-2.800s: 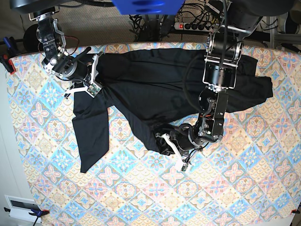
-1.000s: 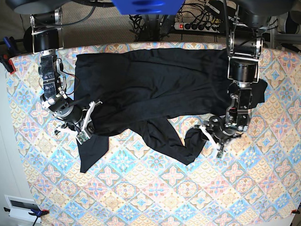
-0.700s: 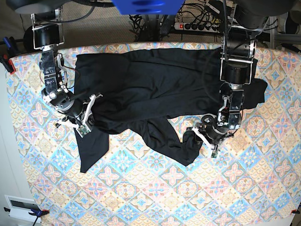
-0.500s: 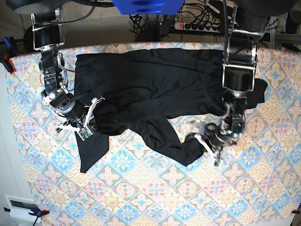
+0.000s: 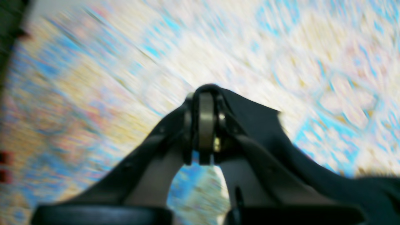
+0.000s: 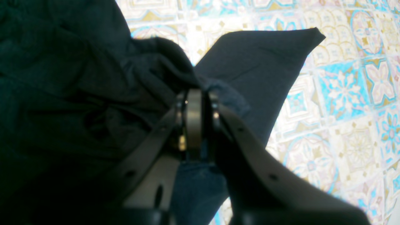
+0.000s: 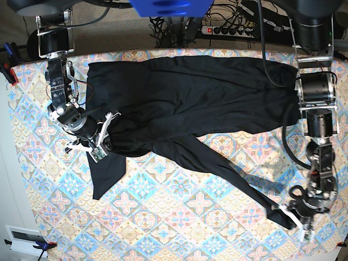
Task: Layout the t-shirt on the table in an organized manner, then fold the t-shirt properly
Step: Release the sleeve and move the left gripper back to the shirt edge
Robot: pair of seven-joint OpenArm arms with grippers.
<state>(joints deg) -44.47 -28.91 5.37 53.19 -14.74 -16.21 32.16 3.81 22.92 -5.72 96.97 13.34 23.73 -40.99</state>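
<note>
Spreading is the step I'm on: the black t-shirt lies across the far half of the counter, its body broad and mostly flat, and I have one long sleeve drawn out as a thin diagonal strip toward the near corner on the left arm's side.

My left claw sits at the very tip of that sleeve, held well above the patterned cloth. In the left wrist view the two claw tips are pressed together with a flap of black fabric pinched between them (that view is badly smeared, so I can't judge how much cloth is caught). I read it as closed on the cuff.

My right claw is at the opposite side, where the other sleeve hangs toward the near edge. The right wrist view shows its tips closed tight with dark fabric bunched around them, and the sleeve lying flat on the tiles just beyond.

The layout is not done, I judge: the stretched sleeve is twisted narrow and angled away from the body. Next I'd want to lay it down flat without dragging the body, then let go and square up the other side before any fold.
</note>
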